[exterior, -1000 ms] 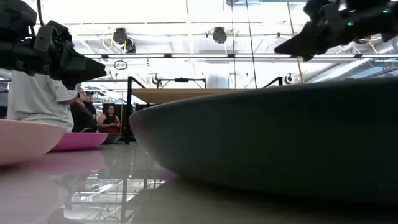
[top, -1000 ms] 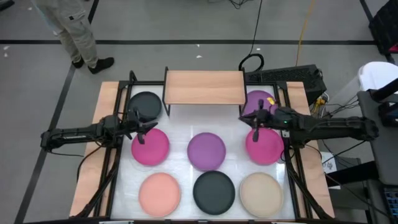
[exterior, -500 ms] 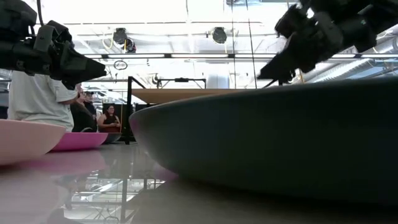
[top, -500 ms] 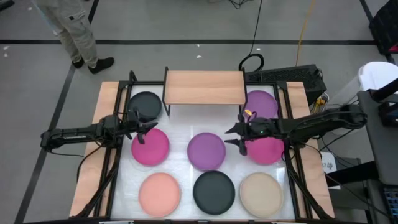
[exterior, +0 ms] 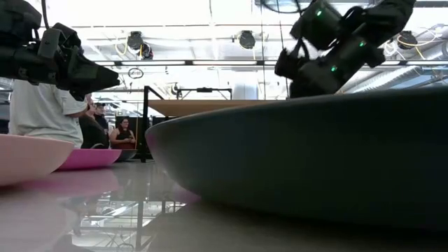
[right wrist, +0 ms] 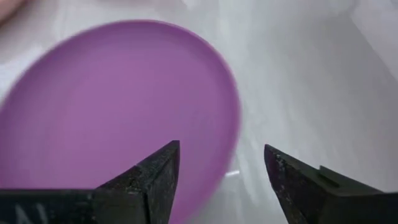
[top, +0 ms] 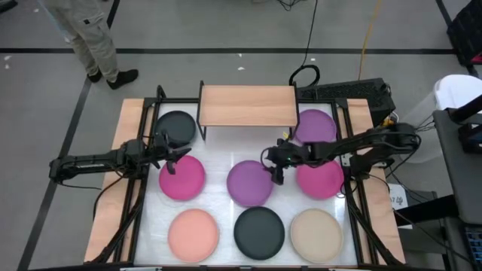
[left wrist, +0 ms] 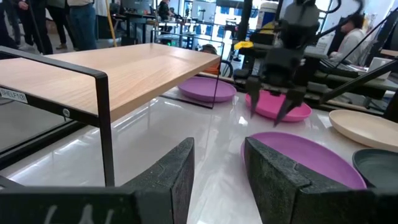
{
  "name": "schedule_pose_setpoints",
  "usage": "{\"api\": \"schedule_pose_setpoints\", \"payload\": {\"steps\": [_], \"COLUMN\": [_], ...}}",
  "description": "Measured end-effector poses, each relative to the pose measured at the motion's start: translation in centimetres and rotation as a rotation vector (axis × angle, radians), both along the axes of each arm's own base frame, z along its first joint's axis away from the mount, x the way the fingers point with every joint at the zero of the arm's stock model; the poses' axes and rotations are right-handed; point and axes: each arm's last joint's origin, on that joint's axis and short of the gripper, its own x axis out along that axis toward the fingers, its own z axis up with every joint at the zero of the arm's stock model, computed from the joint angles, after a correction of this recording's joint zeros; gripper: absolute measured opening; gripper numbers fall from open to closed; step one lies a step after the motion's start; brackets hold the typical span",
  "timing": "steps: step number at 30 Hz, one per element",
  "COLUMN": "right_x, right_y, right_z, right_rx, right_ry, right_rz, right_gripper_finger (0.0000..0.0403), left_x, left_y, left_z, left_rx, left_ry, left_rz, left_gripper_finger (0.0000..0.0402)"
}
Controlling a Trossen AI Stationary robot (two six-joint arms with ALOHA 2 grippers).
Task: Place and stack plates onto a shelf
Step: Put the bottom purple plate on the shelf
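My right claw [top: 276, 172] hangs spread open over the centre-frame purple plate [top: 250, 183], gripping nothing. If I drop off-centre, a finger could clip the rim and shove it away.

A robotics lab or workshop: the white desk [top: 218, 169] sits in a black metal frame on grey floor taped with black lines, cables [top: 309, 45] trail behind it, ceiling lamps [exterior: 245, 38] hang overhead, and people [exterior: 122, 133] sit at workstations beyond.

Left claw [left wrist: 217, 180] open, shelf [left wrist: 112, 71], right claw [left wrist: 273, 102] above purple plate [left wrist: 311, 158]
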Motion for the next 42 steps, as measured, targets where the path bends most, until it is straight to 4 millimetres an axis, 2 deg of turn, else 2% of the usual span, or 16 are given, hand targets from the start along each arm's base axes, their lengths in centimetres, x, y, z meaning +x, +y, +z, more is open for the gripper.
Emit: {"api": "schedule_pose_setpoints", "payload": {"steps": [5, 13, 18, 24, 27, 32, 36, 39, 42], "right_x": [0.2, 0.5, 0.4, 0.5, 0.7, 1.2, 0.9, -0.1, -1.8], "right_y": [-1.0, -0.9, -0.9, -1.0, -1.3, -1.9, -2.4, -3.5, -5.3], "right_z": [-1.4, -2.6, -2.6, -2.5, -1.8, 1.5, 5.8, 9.6, 13.0], "right_rx": [0.032, 0.060, 0.059, 0.050, 0.055, 0.028, -0.028, -0.132, -0.282], "right_ry": [0.052, 0.088, 0.090, 0.076, 0.028, -0.097, -0.226, -0.330, -0.393], "right_rz": [-0.061, -0.044, -0.043, -0.047, -0.055, -0.057, -0.049, -0.111, -0.250], "right_gripper_finger": [0.0208, 0.0181, 0.0122, 0.0016, 0.0005, 0.0002, 0.0001, 0.0001, 0.0001], "left_x": [0.0, 0.0, 0.0, 0.0, 0.0, 0.0, 0.0, 0.0, 0.0], "left_y": [0.0, 0.0, 0.0, 0.0, 0.0, 0.0, 0.0, 0.0, 0.0], "left_z": [0.0, 0.0, 0.0, 0.0, 0.0, 0.0, 0.0, 0.0, 0.0], "left_rx": [0.000, 0.000, 0.000, 0.000, 0.000, 0.000, 0.000, 0.000, 0.000], "left_ry": [0.000, 0.000, 0.000, 0.000, 0.000, 0.000, 0.001, 0.000, 0.000], "left_rz": [0.000, 0.000, 0.000, 0.000, 0.000, 0.000, 0.000, 0.000, 0.000], "left_gripper_finger": [0.0145, 0.0145, 0.0145, 0.0145, 0.0145, 0.0145, 0.0145, 0.0145, 0.0145]}}
